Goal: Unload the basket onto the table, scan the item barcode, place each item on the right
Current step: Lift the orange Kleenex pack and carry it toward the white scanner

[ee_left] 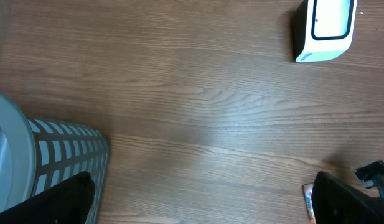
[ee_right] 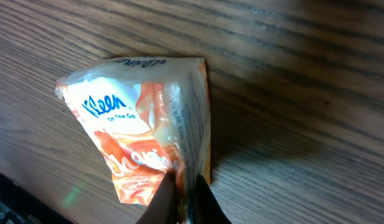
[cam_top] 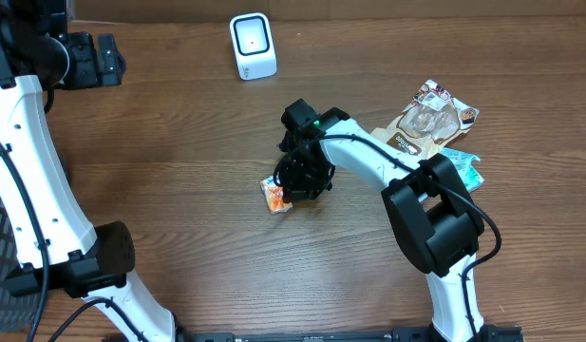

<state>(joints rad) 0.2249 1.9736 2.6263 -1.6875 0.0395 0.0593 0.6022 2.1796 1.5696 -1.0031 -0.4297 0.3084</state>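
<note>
The item is a small orange and white tissue pack (cam_top: 274, 197) (ee_right: 142, 130) lying on the wooden table near the middle. My right gripper (cam_top: 297, 180) (ee_right: 182, 202) is down on it, shut on the pack's edge, with a fold of wrapper pinched between the dark fingertips. The white barcode scanner (cam_top: 253, 46) (ee_left: 325, 28) stands upright at the back of the table, well apart from the pack. My left gripper (cam_top: 112, 59) (ee_left: 198, 202) hovers at the far back left, open and empty. A sliver of the pack (ee_left: 309, 198) shows beside its right finger. No barcode is visible.
A brown snack bag (cam_top: 430, 119) and a teal packet (cam_top: 463, 163) lie at the right, behind the right arm. A grey slotted basket (ee_left: 64, 158) sits at the left table edge.
</note>
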